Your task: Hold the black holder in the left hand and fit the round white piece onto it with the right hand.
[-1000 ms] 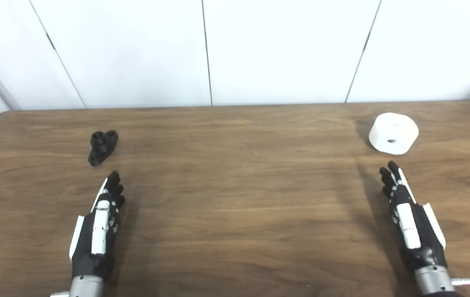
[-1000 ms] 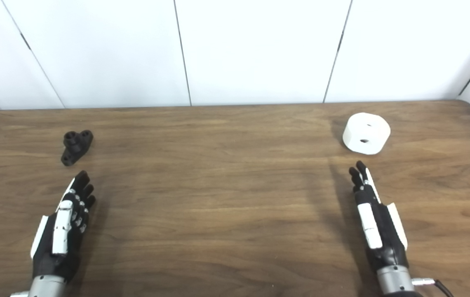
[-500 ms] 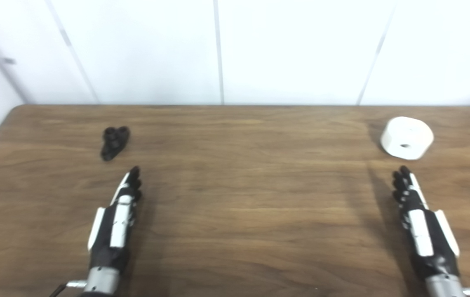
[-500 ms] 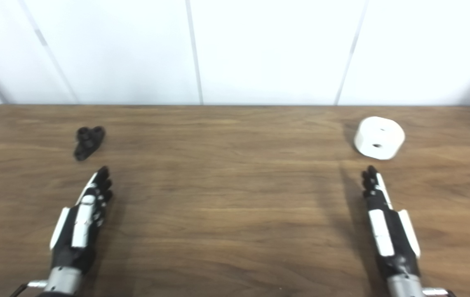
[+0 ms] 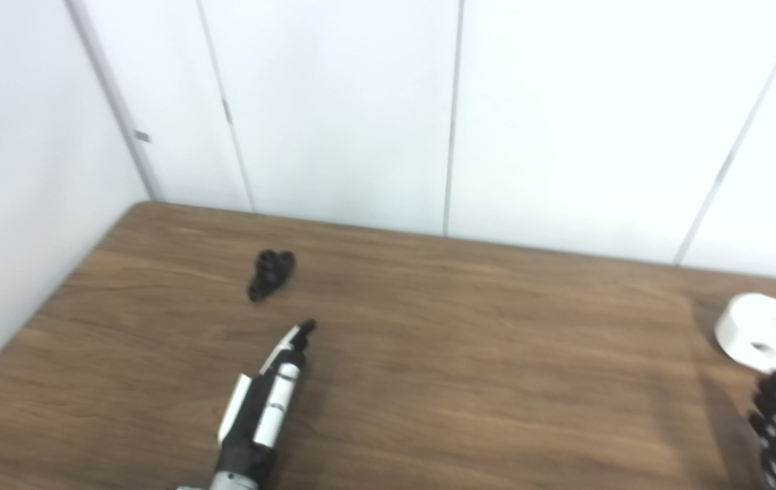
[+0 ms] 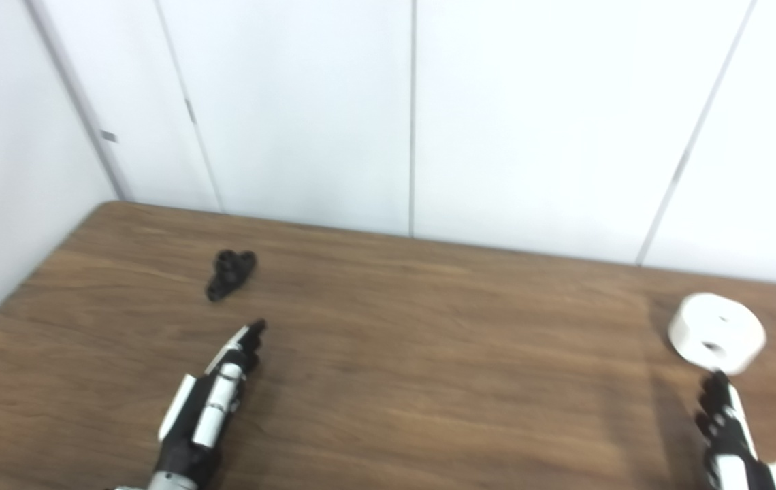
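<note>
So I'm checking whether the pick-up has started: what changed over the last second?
Mostly the camera: the head turned left and the whole view shifted. The left hand got no closer to the black holder. Nothing was grasped. The round white piece, holder and open right hand look unmoved.

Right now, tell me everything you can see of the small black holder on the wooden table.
The small black holder is a dark, matte, lumpy piece with rounded knobs at its far end, narrowing toward its near end; blur hides finer detail. It lies on the wooden table, toward the far left. Nothing touches it: the left hand lies nearer, fingers extended toward it, clearly apart.
</note>
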### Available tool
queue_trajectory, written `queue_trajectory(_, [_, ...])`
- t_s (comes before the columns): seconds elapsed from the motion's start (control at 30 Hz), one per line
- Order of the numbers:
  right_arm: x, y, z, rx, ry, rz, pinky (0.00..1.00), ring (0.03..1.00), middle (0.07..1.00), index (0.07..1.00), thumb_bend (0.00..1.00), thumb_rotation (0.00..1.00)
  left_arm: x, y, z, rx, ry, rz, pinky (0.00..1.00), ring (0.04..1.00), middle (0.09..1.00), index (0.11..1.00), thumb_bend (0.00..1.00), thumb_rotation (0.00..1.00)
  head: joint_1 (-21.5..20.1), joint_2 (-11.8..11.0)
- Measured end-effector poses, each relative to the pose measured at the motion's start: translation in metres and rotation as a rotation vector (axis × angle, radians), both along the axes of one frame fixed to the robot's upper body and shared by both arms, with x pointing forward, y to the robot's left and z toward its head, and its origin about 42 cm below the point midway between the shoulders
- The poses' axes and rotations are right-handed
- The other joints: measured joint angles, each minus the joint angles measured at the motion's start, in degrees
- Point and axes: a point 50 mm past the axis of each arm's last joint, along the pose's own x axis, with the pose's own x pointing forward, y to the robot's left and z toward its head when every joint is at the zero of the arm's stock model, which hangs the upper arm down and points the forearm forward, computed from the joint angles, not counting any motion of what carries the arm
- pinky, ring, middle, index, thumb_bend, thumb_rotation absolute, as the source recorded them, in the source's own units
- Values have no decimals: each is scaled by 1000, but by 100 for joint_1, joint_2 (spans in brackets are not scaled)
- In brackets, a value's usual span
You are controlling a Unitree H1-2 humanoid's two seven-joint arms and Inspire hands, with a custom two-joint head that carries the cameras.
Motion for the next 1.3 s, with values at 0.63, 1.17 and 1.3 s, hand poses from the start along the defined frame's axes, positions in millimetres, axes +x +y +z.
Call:
queue_trajectory(0.63, [5, -3, 1, -51, -22, -26, 979, 924, 917, 955, 586, 1000, 2, -6, 0, 68, 8, 14, 995, 996, 990, 945, 477, 528, -8, 104])
queue_trajectory(1.17, [4, -3, 1, -66, -18, -22, 1000, 953, 946, 963, 696, 1000, 6, 11, 29, 343, 79, 212, 975, 979, 959, 908, 718, 419, -87, 254])
queue_trajectory(1.3, [2, -3, 0, -92, -11, -23, 1000, 950, 947, 964, 692, 1000, 19, 26, 49, 449, 75, 296, 999, 1000, 956, 889, 671, 359, -113, 254])
